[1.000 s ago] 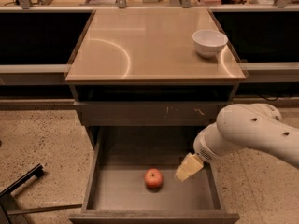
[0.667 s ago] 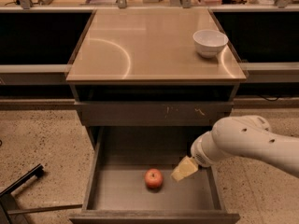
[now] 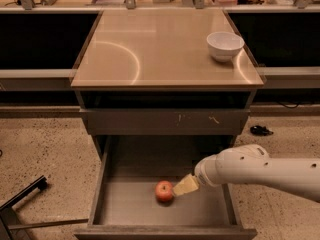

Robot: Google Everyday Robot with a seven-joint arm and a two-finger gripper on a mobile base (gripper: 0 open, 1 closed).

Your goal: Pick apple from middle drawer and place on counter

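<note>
Starting big with the counter (image 3: 165,49): glossy tan top, no different from a second ago, and no fruit up there yet. Down to the middle drawer (image 3: 200,211), pulled wide open below the scratched grey front panel (image 3: 150,121), flat grey floor in plain sight. Reaching in from the right, the white arm (image 3: 260,171), and here the real news: swung further left and lower into the drawer than a second ago, closing steadily on the fruit. Quick glance back up at the white bowl (image 3: 225,45), near the counter's right edge, untouched. Then the pale gripper (image 3: 186,185) at the arm's tip, clear of the target a moment back, now right up against the right side of the apple (image 3: 164,191) (touching or a sliver apart, hard to call from this angle). Spread or pressed together? Cannot tell from here. Apple itself not budged, sitting on the drawer floor a little left of centre, towards the front wall. Reading it for the task: approach all but finished, grasp not confirmed, lift and carry up to the counter all to come. Worth watching for a nudge instead of a grip: round fruit, smooth floor, probably easy to set rolling.
</note>
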